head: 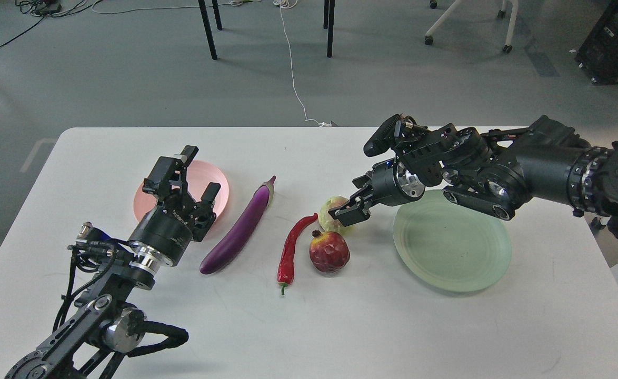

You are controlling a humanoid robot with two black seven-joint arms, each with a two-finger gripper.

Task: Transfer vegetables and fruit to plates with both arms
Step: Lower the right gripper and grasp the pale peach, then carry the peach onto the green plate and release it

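A purple eggplant (240,229), a red chili pepper (290,251), a dark red pomegranate (330,251) and a yellow-green fruit (334,206) lie mid-table. The pink plate (220,181) is at the left and the pale green plate (451,242) at the right; both are empty. My left gripper (192,181) is open above the pink plate, left of the eggplant. My right gripper (347,209) is open and down at the yellow-green fruit, covering its right side. I cannot tell if the fingers touch it.
The white table (340,326) has bare surface along its front. My right arm (498,173) stretches over the back rim of the green plate. Beyond the far edge are table legs (209,29), a white cable (293,68) and a chair base (467,21) on the floor.
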